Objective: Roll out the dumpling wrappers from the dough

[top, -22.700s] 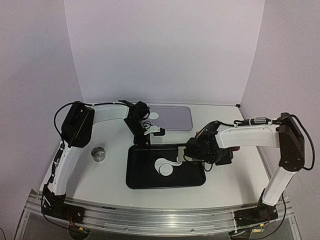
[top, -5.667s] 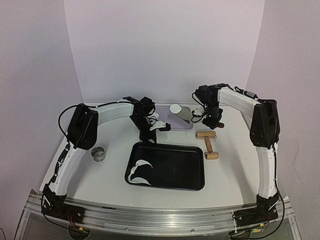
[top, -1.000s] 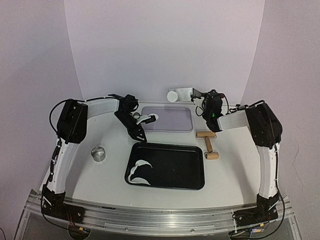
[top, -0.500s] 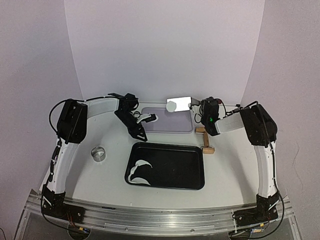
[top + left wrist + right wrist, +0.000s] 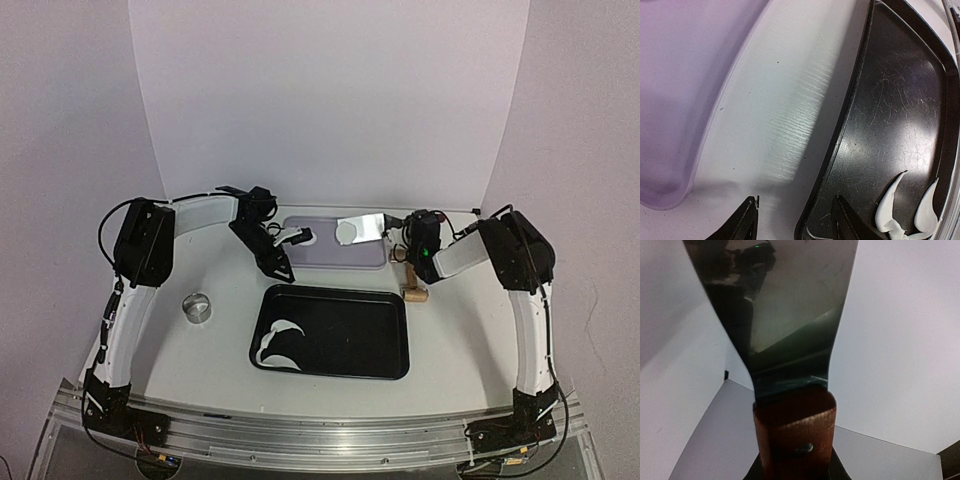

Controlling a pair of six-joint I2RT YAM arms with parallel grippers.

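One dumpling wrapper (image 5: 347, 233), a small round white disc, lies on the metal blade of a scraper (image 5: 362, 228) above the right half of the purple tray (image 5: 330, 254). My right gripper (image 5: 406, 236) is shut on the scraper's wooden handle (image 5: 795, 435), and the blade (image 5: 785, 310) fills the right wrist view. Curved strips of dough (image 5: 279, 340) lie in the left end of the black tray (image 5: 370, 340); they also appear as dough (image 5: 900, 210) at the lower right of the left wrist view. My left gripper (image 5: 280, 268) hangs open and empty, its tips (image 5: 796, 222) straddling the black tray's rim (image 5: 840, 135).
A wooden rolling pin (image 5: 413, 290) lies right of the black tray, partly under my right arm. A metal ring cutter (image 5: 198, 306) stands at the left. A white shape (image 5: 300, 237) sits at the purple tray's left end; what it is I cannot tell.
My right gripper has brought the scraper and the wrapper from the black tray to over the purple tray. The left arm has risen a little and its gripper has opened.
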